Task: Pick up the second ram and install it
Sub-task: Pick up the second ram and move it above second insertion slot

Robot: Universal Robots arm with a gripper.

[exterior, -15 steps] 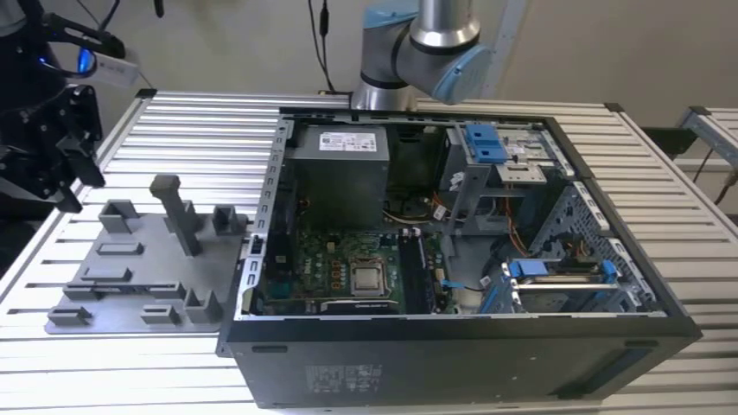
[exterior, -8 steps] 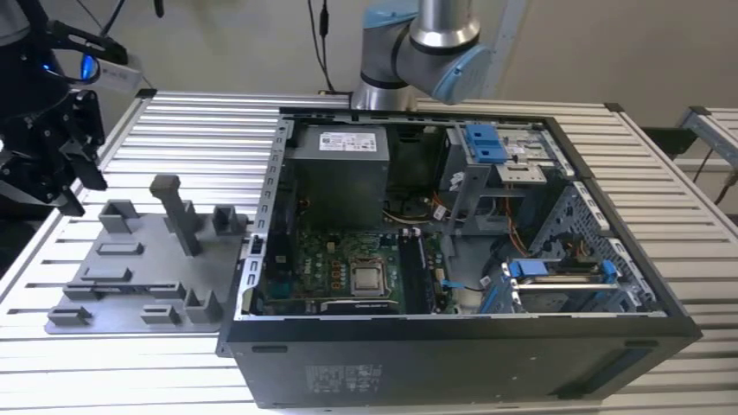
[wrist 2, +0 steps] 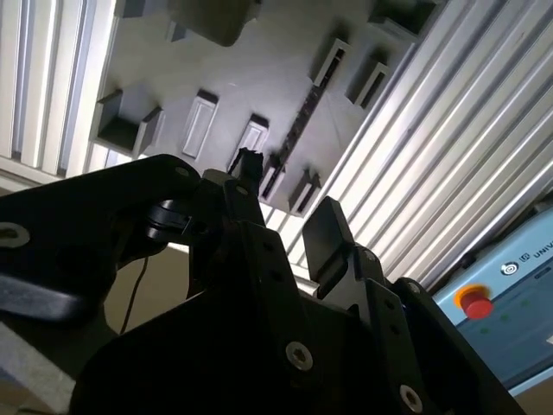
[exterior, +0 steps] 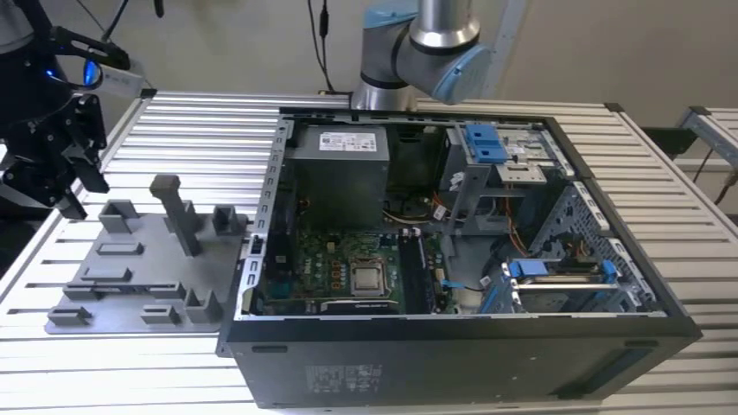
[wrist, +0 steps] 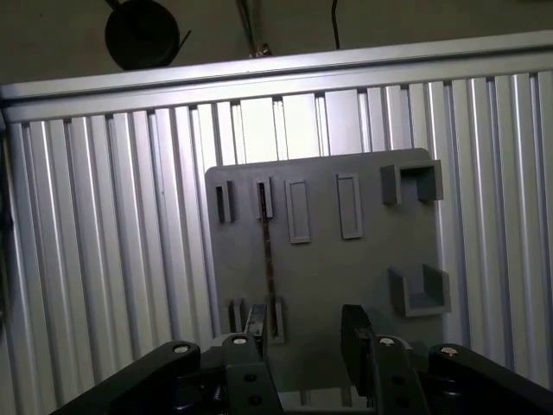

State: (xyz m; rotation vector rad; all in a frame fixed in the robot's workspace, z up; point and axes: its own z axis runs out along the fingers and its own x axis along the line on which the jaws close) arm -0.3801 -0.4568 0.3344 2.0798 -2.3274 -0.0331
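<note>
The second ram [wrist: 266, 259] stands on edge in a slot pair of the grey fixture plate [wrist: 346, 268], showing as a thin dark strip. In the second wrist view the ram [wrist 2: 298, 121] is a dark bar running across the plate [wrist 2: 216, 78]. My gripper [wrist: 302, 333] hangs above the plate, open, with nothing between its fingers. One fingertip [wrist: 255, 322] lies close to the ram's near end. In the exterior view the gripper [exterior: 79, 192] is at the far left, above the plate's [exterior: 138, 277] back corner.
An open computer case [exterior: 461, 346] lies to the exterior view's right of the plate, its motherboard [exterior: 346, 268] exposed with long black slots [exterior: 416, 268] beside the processor socket. A tall grey post rises from the plate. The table is ribbed aluminium [wrist: 104, 259].
</note>
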